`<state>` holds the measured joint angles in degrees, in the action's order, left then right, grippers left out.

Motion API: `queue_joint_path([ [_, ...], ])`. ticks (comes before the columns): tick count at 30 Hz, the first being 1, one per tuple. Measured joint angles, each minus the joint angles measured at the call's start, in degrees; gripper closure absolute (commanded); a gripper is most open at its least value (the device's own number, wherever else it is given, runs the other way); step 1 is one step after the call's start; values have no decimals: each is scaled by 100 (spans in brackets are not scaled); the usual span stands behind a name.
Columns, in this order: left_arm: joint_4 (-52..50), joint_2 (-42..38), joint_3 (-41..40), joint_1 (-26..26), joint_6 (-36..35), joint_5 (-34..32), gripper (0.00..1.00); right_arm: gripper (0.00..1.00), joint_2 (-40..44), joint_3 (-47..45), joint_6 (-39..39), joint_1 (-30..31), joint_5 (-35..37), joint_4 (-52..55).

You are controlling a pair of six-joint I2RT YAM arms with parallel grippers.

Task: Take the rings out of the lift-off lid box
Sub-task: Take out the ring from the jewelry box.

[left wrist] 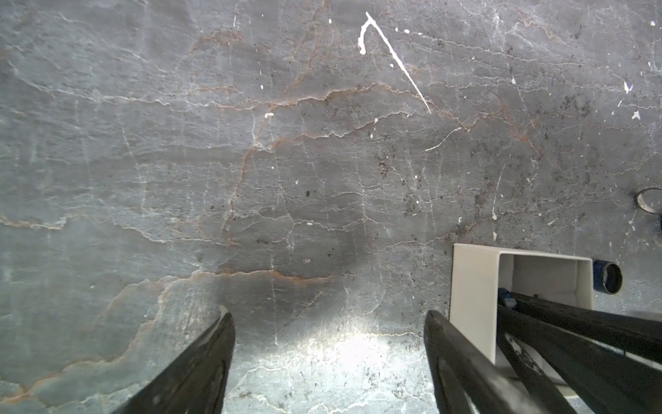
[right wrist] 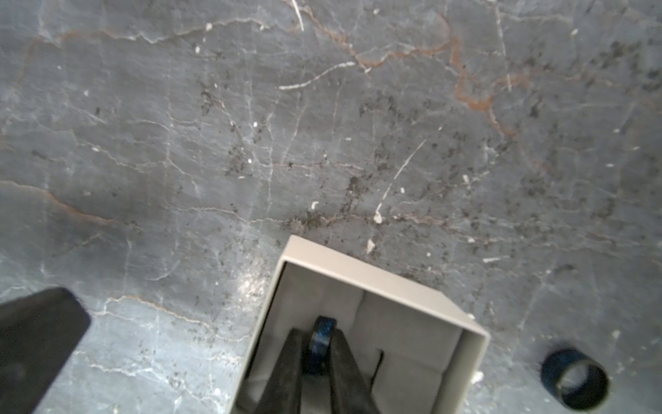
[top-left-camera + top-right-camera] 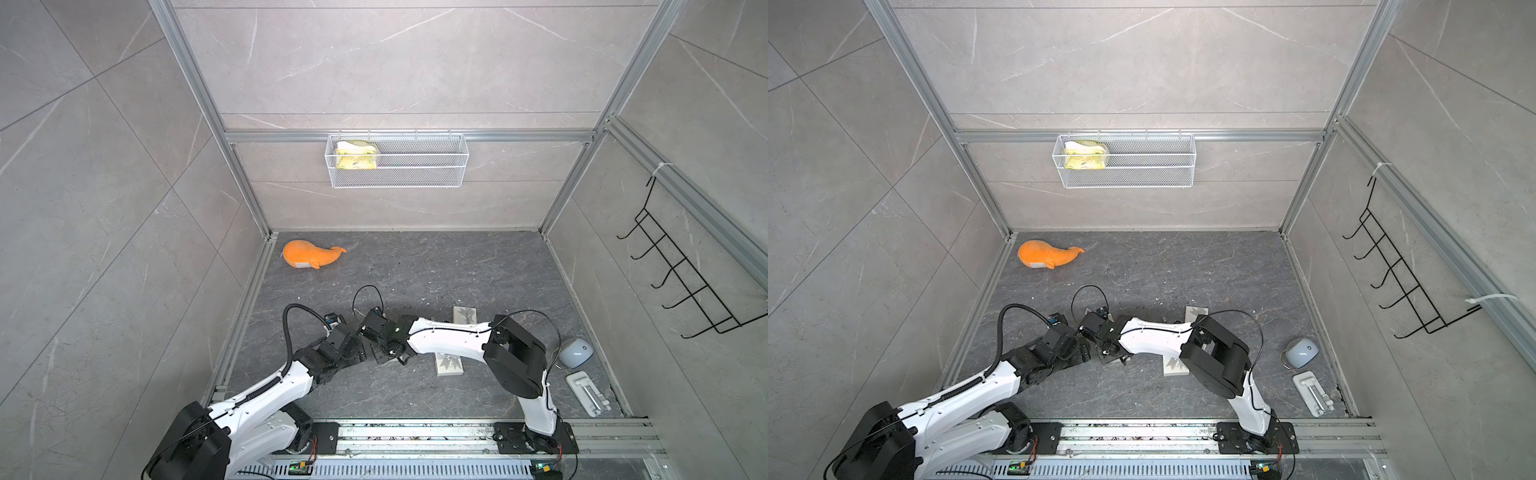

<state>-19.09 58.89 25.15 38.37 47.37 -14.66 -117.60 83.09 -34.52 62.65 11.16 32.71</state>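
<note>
The open white box [image 2: 361,274] stands on the dark stone floor with its lid off, and a pale cushion shows inside. My right gripper [image 2: 318,333] reaches down into it and is shut on a dark ring [image 2: 322,326], which stands on edge between the fingers. A second ring [image 2: 573,380] lies on the floor beside the box, also seen as the ring [image 1: 610,277]. Another ring [image 1: 647,200] lies farther off at the frame edge. My left gripper [image 1: 329,313] hovers open and empty next to the box wall [image 1: 473,304]. In both top views the arms hide the box.
Two white patterned boxes [image 3: 464,313] [image 3: 449,363] lie under the right arm. An orange plush whale [image 3: 309,254] sits at the far left. A grey rounded gadget [image 3: 575,352] and a white tray [image 3: 588,392] lie at the right. A wire basket [image 3: 397,160] hangs on the back wall.
</note>
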Motion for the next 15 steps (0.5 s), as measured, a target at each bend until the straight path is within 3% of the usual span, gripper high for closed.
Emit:
queue_joint_path([
  [15,109,-7,-96,0,72,195,16,94,782,-1058,542,-70,-531,-1060],
])
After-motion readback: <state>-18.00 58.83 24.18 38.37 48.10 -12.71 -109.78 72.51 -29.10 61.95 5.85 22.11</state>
